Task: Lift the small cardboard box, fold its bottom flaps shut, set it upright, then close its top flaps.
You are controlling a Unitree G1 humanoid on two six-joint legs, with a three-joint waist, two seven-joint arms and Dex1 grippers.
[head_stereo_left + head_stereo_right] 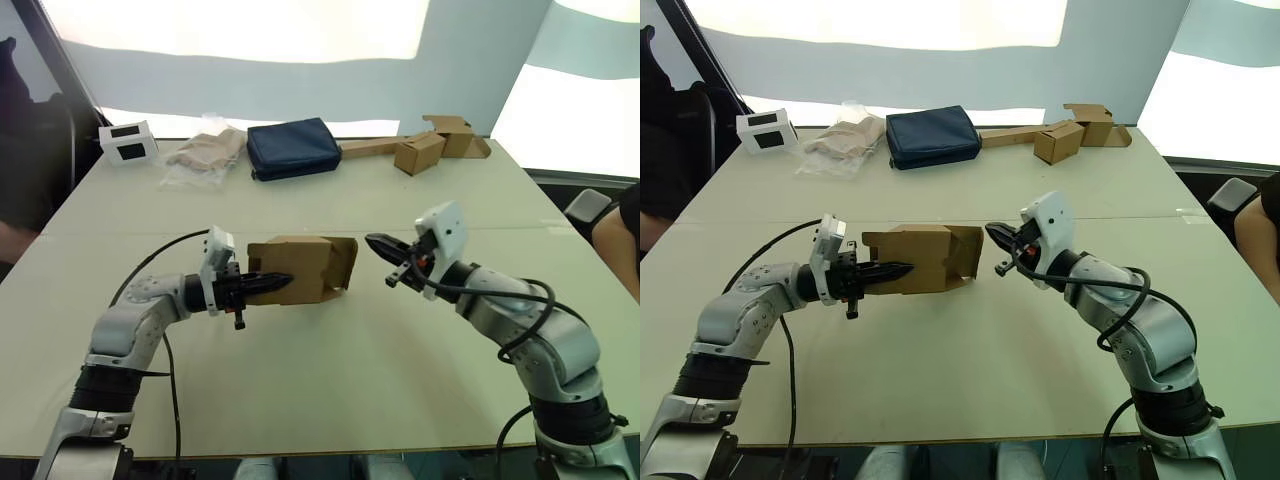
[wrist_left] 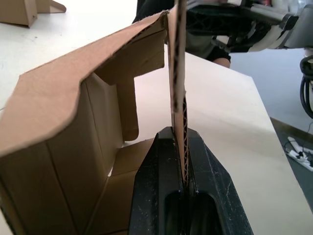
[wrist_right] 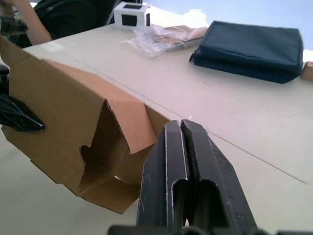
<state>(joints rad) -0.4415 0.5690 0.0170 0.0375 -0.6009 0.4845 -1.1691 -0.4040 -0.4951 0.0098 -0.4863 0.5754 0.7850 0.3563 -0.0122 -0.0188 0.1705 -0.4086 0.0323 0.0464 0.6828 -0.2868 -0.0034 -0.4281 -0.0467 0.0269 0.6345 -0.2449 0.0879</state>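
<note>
Over the middle of a pale table [image 1: 330,400], the left gripper [image 1: 272,283] is reaching in from the left and pinching one cardboard wall of the small cardboard box [image 1: 300,268] between its closed fingers, holding the box lifted just above the tabletop. The box's open end is facing right, its flaps hanging loose. Just beside that end, not touching it, the right gripper [image 1: 378,243] is hovering with its fingers pressed together, holding nothing.
</note>
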